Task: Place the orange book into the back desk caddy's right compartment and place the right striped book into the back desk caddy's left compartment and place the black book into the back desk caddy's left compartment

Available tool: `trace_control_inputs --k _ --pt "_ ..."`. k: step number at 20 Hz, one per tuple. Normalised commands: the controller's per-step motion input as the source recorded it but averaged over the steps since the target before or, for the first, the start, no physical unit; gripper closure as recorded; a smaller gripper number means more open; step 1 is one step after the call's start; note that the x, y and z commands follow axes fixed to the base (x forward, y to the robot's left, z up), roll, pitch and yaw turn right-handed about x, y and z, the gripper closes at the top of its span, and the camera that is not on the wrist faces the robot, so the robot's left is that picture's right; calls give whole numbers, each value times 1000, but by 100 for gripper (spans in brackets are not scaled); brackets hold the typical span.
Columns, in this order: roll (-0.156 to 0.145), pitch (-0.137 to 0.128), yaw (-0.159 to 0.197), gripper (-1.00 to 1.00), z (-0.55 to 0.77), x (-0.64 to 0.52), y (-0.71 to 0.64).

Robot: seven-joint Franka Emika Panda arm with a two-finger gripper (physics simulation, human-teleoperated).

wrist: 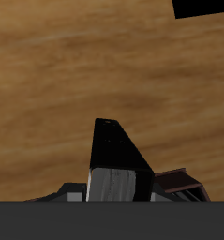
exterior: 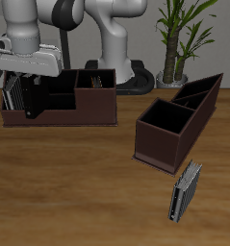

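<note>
You see a dark brown back caddy point(exterior: 83, 110), another dark brown caddy point(exterior: 169, 135), a pale grey-white striped book point(exterior: 186, 190), a dark striped book point(exterior: 17, 94) and a warm brown wood-grain table point(exterior: 78, 183).

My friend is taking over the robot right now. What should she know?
The gripper is shut on the black book, in front of the left compartment of the back desk caddy.
The orange book is in the right compartment: done.
The right striped book is in the left compartment: done.
Left to do: put the black book in beside it and let go.
The paler striped book on the table is not part of the job.
</note>
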Motion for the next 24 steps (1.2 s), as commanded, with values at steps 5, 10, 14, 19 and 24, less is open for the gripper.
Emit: trace_control_inputs --k 5,10,14,19,24 --pt "-79 -42 120 100 758 -238 -511" --pt "-38 50 119 100 274 -378 -530" --pt "25 78 93 100 -74 -350 -30" --pt "50 56 49 100 -119 -365 271" --pt "24 24 -4 100 -103 -249 162"
